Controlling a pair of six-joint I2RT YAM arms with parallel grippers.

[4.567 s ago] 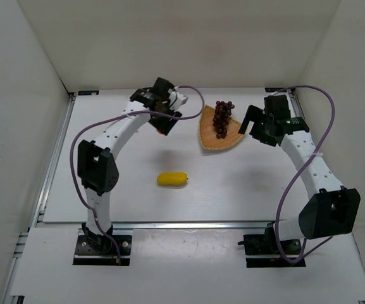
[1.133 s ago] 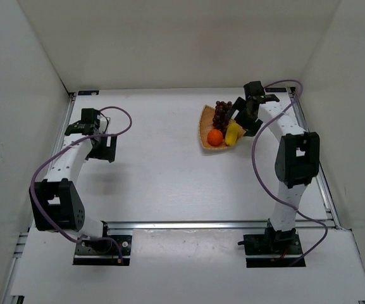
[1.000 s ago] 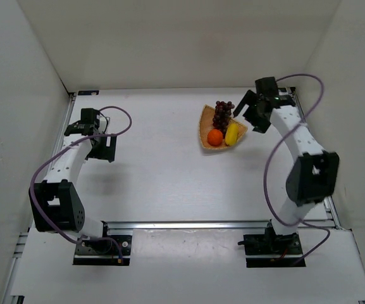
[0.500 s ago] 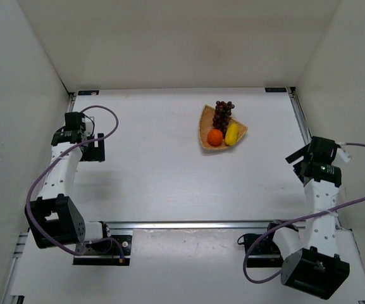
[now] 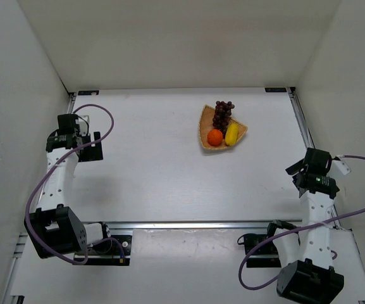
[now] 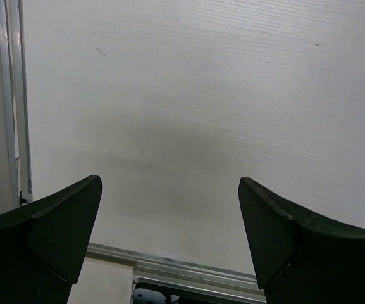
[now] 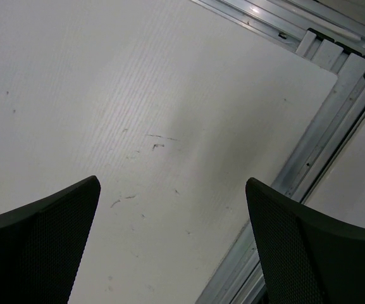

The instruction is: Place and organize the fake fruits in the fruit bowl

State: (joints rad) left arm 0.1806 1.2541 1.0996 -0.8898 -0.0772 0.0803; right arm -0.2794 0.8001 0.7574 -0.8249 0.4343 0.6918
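The tan fan-shaped fruit bowl [image 5: 204,124] lies at the back, right of centre, in the top view. All three fake fruits rest in it: dark purple grapes [image 5: 222,114] at the back, the orange [image 5: 215,137] at the front left, and the yellow lemon-like fruit [image 5: 232,133] beside it. My left gripper [image 5: 88,152] hangs open over the table's left edge, far from the bowl. Near the right edge, well in front of the bowl, my right gripper [image 5: 299,172] is open too. Both wrist views show bare table between wide jaws, left gripper [image 6: 169,190] and right gripper [image 7: 173,187].
White walls close in the table on the left, back and right. An aluminium rail [image 6: 188,269] runs along the near edge below the left fingers. Another rail [image 7: 309,152] borders the table beside the right fingers. Both purple cables loop beside the arms.
My right arm has pulled back from the bowl to the near right edge of the table. The left arm has moved far left. The orange and the yellow fruit are now in the bowl; the grapes have not moved.
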